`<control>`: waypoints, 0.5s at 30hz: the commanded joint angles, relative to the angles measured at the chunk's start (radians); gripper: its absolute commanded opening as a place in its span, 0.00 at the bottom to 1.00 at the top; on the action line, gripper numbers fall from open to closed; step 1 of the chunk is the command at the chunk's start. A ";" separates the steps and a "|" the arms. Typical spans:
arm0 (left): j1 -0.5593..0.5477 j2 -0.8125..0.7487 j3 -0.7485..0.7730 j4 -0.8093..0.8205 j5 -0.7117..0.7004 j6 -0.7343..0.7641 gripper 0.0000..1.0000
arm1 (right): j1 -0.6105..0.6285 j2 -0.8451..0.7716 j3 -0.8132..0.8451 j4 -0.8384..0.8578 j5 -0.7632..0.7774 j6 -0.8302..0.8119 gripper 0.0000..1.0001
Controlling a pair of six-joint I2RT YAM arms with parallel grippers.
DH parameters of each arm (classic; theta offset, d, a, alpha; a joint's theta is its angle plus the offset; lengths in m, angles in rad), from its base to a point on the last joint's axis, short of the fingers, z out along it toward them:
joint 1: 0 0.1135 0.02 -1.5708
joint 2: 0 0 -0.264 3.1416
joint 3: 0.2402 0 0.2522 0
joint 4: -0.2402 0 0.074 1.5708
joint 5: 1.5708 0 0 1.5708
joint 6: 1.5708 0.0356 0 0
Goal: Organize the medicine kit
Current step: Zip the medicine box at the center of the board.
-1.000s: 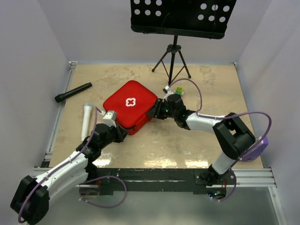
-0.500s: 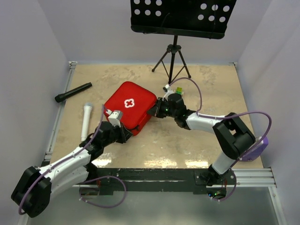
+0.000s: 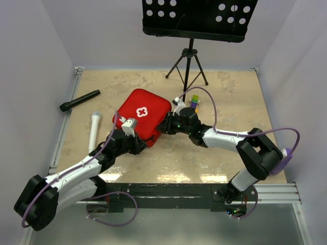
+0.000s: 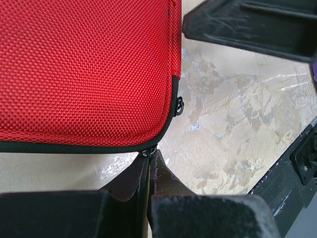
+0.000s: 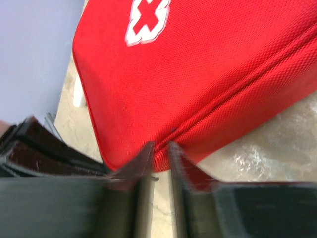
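Moved rightward along zipped red medicine kit (image 3: 143,113): left jaws, closed; right jaws barely parted.

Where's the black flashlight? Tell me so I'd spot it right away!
Find the red medicine kit in the middle of the table. Left of it lie two stick-shaped things. The flashlight is the black one, farther back and slanted; the white tube lies closer to the front.

On the bench (image 3: 230,97), centrally: medicine kit (image 3: 142,113). Left of it: tube (image 3: 94,131), then flashlight (image 3: 80,100) farther back-left. Behind: tripod stand (image 3: 190,64). At near corner: left end effector (image 3: 138,146); at right edge: right end effector (image 3: 164,126).
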 commanded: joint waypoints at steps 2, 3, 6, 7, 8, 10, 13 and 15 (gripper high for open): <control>-0.007 0.014 0.066 0.068 0.023 0.030 0.00 | 0.074 -0.098 -0.028 -0.028 0.107 -0.124 0.43; -0.006 0.012 0.065 0.068 0.024 0.030 0.00 | 0.087 -0.115 -0.046 -0.022 0.119 -0.133 0.47; -0.007 -0.005 0.056 0.057 0.009 0.040 0.00 | 0.112 -0.169 -0.102 0.005 0.156 -0.165 0.53; -0.007 -0.009 0.054 0.053 0.004 0.043 0.00 | 0.124 -0.181 -0.111 0.001 0.173 -0.180 0.54; -0.007 -0.011 0.051 0.050 0.001 0.041 0.00 | 0.140 -0.188 -0.116 -0.004 0.186 -0.200 0.54; -0.006 -0.014 0.048 0.047 -0.003 0.038 0.00 | 0.169 -0.194 -0.120 -0.017 0.216 -0.230 0.54; -0.006 -0.014 0.048 0.031 -0.013 0.032 0.00 | 0.195 -0.185 -0.114 -0.039 0.257 -0.260 0.52; -0.007 -0.017 0.043 0.030 -0.016 0.029 0.00 | 0.212 -0.168 -0.100 -0.050 0.266 -0.282 0.51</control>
